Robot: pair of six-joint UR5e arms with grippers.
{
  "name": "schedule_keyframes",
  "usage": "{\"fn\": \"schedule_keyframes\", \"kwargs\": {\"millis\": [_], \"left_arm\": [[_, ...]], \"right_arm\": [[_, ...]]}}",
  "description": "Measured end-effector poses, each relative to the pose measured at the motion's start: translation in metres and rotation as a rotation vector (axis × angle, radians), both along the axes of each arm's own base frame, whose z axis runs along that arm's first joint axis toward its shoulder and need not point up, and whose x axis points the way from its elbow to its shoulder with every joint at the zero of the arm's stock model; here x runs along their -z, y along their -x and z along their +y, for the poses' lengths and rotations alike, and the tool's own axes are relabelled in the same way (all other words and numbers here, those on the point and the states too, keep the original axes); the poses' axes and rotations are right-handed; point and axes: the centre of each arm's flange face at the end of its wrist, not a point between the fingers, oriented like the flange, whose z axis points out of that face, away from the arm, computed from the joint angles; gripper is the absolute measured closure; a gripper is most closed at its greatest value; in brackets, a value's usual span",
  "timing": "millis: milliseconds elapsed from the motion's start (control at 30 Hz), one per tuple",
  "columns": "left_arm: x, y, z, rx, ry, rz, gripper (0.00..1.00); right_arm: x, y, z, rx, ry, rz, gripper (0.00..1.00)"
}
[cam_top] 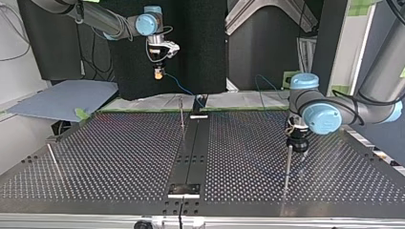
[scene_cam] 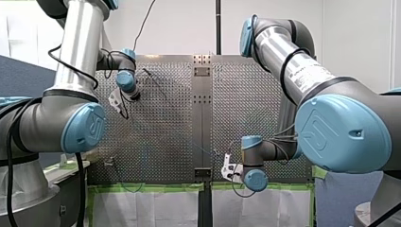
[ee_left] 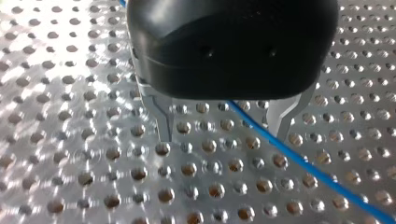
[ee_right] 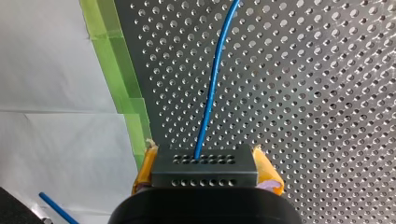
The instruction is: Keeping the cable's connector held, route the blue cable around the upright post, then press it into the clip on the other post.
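My right gripper [ee_right: 208,175] is shut with its yellow pads on the dark grey connector block [ee_right: 204,169]. The blue cable [ee_right: 212,79] runs out of that block over the perforated plate. In the top view this gripper [cam_top: 159,72] hangs above the table's far edge, and the cable [cam_top: 179,86] slopes down from it. My left gripper [ee_left: 224,135] is open just above the plate, its metal fingers [ee_left: 163,123] standing on either side of the cable [ee_left: 322,175], which passes between them untouched. In the top view my left gripper [cam_top: 299,147] is right beside a thin upright post [cam_top: 288,167].
A second thin post [cam_top: 181,112] stands near the table's middle, at the far end of the dark centre strip [cam_top: 191,152]. A third post [cam_top: 51,156] leans at the top view's left. Green tape [ee_right: 122,88] and white sheeting line the plate's edge by my right gripper.
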Motion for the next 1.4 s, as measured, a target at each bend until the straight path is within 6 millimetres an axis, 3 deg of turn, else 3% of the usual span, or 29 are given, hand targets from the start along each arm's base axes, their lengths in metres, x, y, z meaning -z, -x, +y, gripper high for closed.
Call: {"fn": "schedule_keyframes", "kwargs": {"millis": [233,433,933,1167,1400], "left_arm": [[0.018,0.003,0.020,-0.025,0.065,-0.003,0.02],[0.032,0.007,0.025,-0.020,0.118,-0.018,0.02],[0.032,0.010,0.011,0.068,0.245,-0.038,0.02],[0.034,0.021,0.009,0.089,0.272,-0.044,0.02],[0.022,0.034,0.007,0.109,0.313,-0.086,0.02]], "right_arm": [[0.000,0.000,0.000,0.000,0.003,-0.002,1.00],[0.000,-0.001,0.000,-0.003,0.004,-0.003,1.00],[0.000,-0.001,0.000,-0.008,0.003,-0.003,1.00],[0.000,-0.001,0.000,-0.008,0.004,-0.004,1.00],[-0.001,-0.001,-0.001,-0.008,0.007,-0.006,1.00]]}}
